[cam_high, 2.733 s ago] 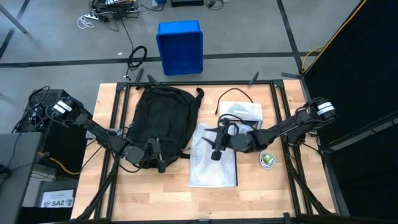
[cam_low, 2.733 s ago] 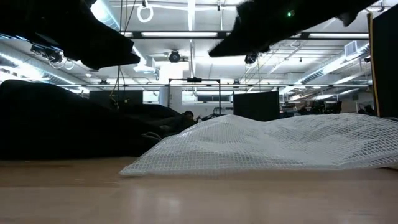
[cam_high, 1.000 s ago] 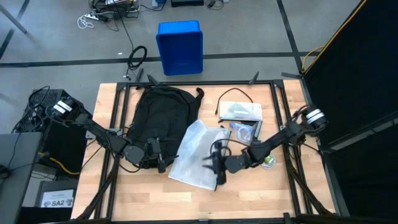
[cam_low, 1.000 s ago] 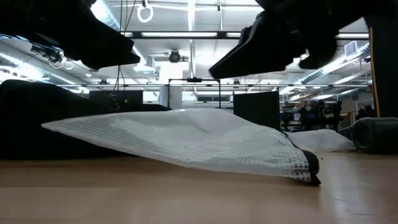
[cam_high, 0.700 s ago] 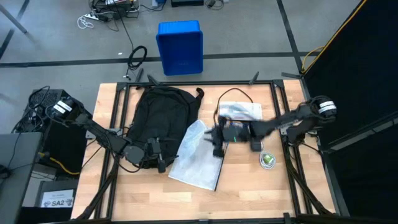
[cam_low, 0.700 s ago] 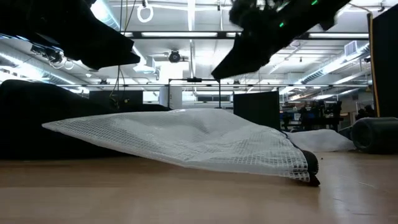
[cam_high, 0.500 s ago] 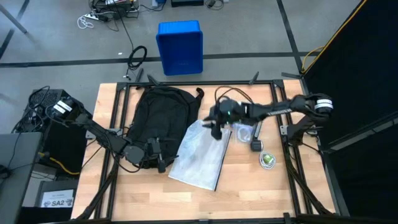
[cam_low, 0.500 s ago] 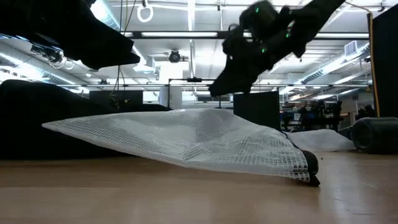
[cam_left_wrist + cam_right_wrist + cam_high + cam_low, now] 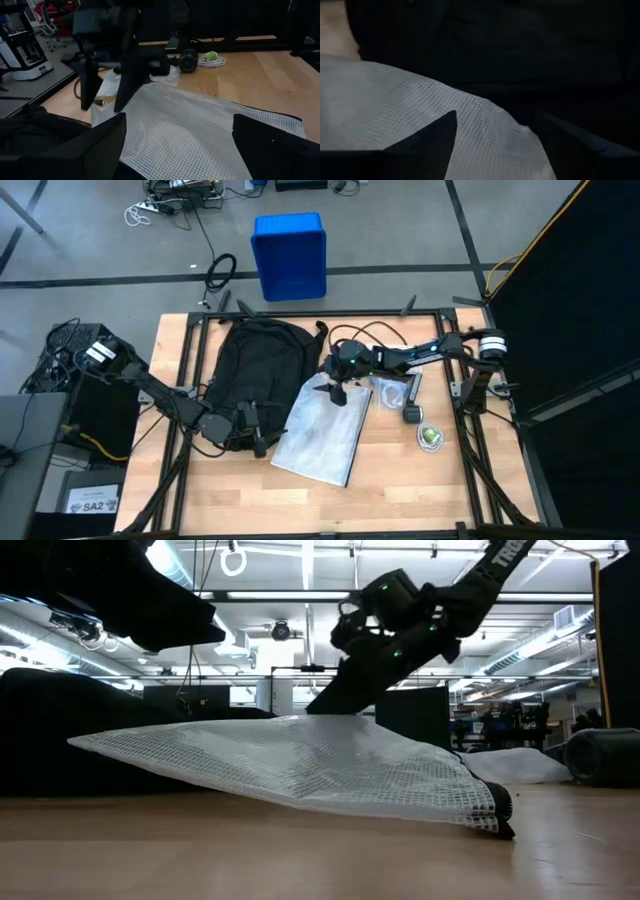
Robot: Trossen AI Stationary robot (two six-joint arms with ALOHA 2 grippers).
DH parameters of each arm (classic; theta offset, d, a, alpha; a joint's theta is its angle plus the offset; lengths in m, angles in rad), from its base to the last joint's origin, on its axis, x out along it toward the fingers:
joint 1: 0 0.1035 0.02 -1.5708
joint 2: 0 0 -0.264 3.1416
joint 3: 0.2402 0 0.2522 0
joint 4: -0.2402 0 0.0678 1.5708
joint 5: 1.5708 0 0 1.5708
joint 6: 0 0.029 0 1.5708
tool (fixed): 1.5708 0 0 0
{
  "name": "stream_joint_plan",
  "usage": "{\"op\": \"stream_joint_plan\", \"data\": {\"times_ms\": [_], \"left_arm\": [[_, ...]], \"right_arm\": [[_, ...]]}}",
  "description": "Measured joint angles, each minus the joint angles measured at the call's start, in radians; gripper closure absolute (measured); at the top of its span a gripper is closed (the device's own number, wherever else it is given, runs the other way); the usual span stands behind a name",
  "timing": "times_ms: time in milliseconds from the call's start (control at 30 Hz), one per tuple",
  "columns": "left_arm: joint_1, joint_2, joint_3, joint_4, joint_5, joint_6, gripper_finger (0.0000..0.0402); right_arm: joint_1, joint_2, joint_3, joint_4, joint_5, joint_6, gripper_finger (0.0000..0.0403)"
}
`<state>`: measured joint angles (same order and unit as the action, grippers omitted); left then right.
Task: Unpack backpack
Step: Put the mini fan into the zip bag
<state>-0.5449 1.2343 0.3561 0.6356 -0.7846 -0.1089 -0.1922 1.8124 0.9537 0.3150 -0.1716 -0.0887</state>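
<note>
The black backpack lies flat on the table's far left part. Against its right side lies a white mesh pouch, its dark-trimmed edge on the right. My right gripper hangs open over the pouch's far end, next to the backpack; the left wrist view shows its two fingers spread apart, pointing down. My left gripper stands open at the backpack's near edge, its fingers level over the black fabric. My right gripper stands with its fingertips right at the far edge of the mesh pouch; I cannot tell whether they touch it. My left gripper is beside the backpack's near edge; whether it touches the fabric does not show.
To the right of the pouch lie a clear plastic bag, a dark roll, a green and white item and a black cable. A blue bin stands on the floor beyond the far edge.
My right gripper has swung from the pouch's near right corner toward the table's far edge and then left toward the backpack, ending over the pouch's far end. Before that, the pouch shifted left and turned at a slant.
</note>
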Motion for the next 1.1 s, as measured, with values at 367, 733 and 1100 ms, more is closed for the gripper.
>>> {"op": "stream_joint_plan", "data": {"times_ms": [367,733,1100], "left_arm": [[0.000,0.000,0.000,0.001,0.000,0.000,0.0074],[0.000,0.000,0.000,0.002,0.000,0.000,0.0074],[0.000,0.000,0.000,0.001,0.000,0.000,0.0074]], "right_arm": [[0.000,0.095,0.115,-0.182,0.214,-0.132,0.0298],[-0.006,-0.047,0.141,-0.262,0.529,0.098,0.0402],[-0.124,-0.106,0.142,-0.544,0.607,0.280,0.0388]]}}
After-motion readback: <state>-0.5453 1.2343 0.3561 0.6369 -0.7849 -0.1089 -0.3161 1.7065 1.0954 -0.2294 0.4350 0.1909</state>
